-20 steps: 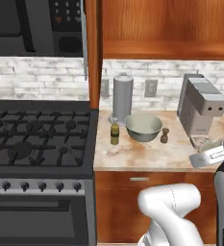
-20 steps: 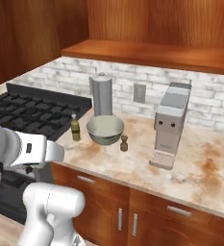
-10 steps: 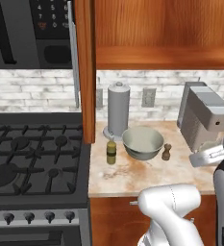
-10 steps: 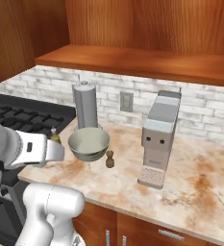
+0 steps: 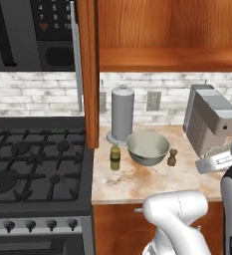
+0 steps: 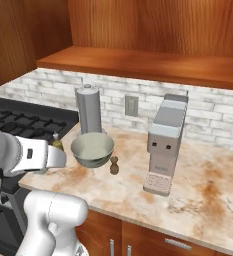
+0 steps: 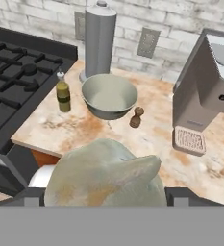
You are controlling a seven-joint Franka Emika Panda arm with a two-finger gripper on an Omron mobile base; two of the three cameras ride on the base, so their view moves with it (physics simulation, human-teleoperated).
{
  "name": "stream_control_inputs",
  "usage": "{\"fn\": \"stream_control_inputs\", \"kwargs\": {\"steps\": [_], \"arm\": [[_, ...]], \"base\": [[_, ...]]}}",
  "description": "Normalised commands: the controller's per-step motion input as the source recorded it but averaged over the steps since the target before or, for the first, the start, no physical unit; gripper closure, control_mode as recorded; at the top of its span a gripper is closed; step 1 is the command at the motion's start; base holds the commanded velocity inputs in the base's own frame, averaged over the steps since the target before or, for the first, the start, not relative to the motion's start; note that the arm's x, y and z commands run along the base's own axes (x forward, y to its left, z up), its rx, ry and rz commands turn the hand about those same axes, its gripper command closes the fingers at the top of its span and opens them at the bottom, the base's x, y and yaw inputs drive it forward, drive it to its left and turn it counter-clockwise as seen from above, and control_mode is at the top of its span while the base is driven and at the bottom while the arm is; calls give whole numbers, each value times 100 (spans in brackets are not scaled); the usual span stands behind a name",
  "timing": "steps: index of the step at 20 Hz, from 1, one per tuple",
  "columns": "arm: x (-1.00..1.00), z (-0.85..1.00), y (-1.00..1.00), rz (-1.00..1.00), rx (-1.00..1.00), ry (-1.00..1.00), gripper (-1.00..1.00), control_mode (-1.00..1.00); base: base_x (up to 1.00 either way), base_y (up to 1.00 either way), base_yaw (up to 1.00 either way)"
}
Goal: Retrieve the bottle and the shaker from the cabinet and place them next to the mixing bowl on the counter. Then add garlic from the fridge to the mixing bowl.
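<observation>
The grey mixing bowl (image 5: 148, 148) (image 6: 92, 149) (image 7: 108, 96) stands on the counter (image 7: 156, 139) in front of a paper towel roll. The small yellow-green bottle (image 5: 115, 157) (image 6: 57, 143) (image 7: 62, 92) is upright to the bowl's left. The little brown shaker (image 5: 173, 157) (image 6: 114, 165) (image 7: 137, 116) is upright to its right. A big pale garlic bulb (image 7: 104, 178) sits between the fingers of my gripper (image 7: 106, 198), which is shut on it. It hangs in front of the counter's near edge, short of the bowl. The hand (image 5: 214, 162) (image 6: 40, 157) hovers well above counter height.
A grey paper towel roll (image 5: 122, 114) stands behind the bowl. To the right is a coffee machine (image 5: 212, 122) (image 7: 209, 77), to the left the black stove (image 5: 33, 164). An open cabinet door (image 5: 87, 74) hangs over the counter's left edge, with a microwave (image 5: 53, 30) beside it.
The whole picture has shifted and grown: the base has driven closer to the counter. Bowl, bottle and shaker keep their places. The garlic stays in the gripper.
</observation>
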Motion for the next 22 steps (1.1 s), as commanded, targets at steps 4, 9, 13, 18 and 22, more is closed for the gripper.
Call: {"fn": "stream_control_inputs", "kwargs": {"steps": [4,9,13,18,22], "arm": [[59,-1,54,-4,-1,0,100,-100],[68,-4,43,-2,0,-1,100,-100],[45,-10,1,1,3,-5,100,-100],[93,-31,-43,0,3,11,100,-100],[92,-6,-48,0,0,18,100,-100]], "base": [[0,0,0],[0,0,0],[0,0,0],[0,0,0],[0,0,0]]}}
